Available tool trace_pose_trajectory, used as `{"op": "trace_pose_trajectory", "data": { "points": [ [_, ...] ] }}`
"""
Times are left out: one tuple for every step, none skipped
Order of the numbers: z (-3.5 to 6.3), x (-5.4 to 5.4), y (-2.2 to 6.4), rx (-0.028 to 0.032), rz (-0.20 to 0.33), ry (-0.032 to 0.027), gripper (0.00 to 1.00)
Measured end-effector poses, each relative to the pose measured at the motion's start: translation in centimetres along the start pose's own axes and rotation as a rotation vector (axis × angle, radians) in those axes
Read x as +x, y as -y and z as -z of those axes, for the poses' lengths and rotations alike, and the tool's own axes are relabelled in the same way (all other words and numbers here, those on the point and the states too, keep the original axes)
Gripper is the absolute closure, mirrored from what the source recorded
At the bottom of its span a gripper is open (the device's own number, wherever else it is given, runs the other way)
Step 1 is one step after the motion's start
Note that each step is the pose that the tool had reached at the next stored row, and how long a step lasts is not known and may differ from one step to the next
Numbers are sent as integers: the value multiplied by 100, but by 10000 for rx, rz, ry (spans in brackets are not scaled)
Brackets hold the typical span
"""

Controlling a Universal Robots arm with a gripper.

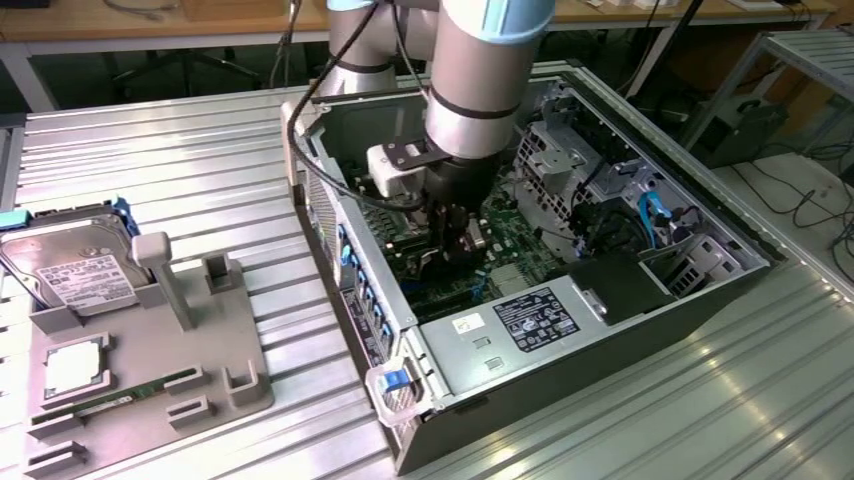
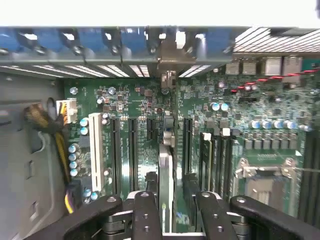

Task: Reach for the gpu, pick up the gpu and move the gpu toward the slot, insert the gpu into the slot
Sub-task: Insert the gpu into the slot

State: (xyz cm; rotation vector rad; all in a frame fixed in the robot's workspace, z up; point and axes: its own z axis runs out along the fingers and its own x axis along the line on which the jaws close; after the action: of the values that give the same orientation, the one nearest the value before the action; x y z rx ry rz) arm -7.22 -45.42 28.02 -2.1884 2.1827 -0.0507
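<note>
Looking down through the wrist view, I see the card (image 2: 165, 165) standing on edge between the two fingers (image 2: 145, 212), running away from the camera toward the rear wall of the computer case (image 1: 627, 320), with its metal bracket (image 2: 169, 55) up against the row of blue clips (image 2: 85, 40). It sits down among the long connectors on the green motherboard (image 2: 240, 110), so I judge the reach, the pick-up and the carry to be finished and the insertion under way or nearly done. The connector it belongs in is hidden under the card, and I cannot tell whether the card is fully seated.

The gripper (image 2: 172, 210) has a finger on either side of the card, just beside it. Whether they press on it or have let go, I cannot tell.

In the exterior view the gripper (image 1: 458, 245) reaches deep inside the open case, well apart from the grey parts tray (image 1: 240, 390) at that view's left, where a hard drive (image 1: 74, 270) and a green memory stick (image 1: 120, 398) lie.
</note>
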Motion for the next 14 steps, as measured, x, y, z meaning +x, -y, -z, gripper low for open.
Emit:
{"op": "trace_pose_trajectory", "data": {
  "points": [
    [83,-15,6,24,2,-2,65],
    [84,-15,6,24,2,-3,67],
    [84,-15,5,23,1,-4,73],
    [84,-15,5,24,1,-3,80],
    [84,-15,5,23,1,-3,85],
    [84,-15,5,23,1,-4,89],
    [85,-15,5,22,1,-5,89],
    [84,-15,5,23,1,-4,89],
    [84,-15,5,23,1,-4,89],
    [84,-15,5,23,0,-4,89],
    [85,-15,5,23,0,-4,89],
    [84,-15,5,23,1,-4,89],
    [84,-15,5,23,1,-4,89],
    [85,-15,5,23,1,-4,89]
  ]
}}
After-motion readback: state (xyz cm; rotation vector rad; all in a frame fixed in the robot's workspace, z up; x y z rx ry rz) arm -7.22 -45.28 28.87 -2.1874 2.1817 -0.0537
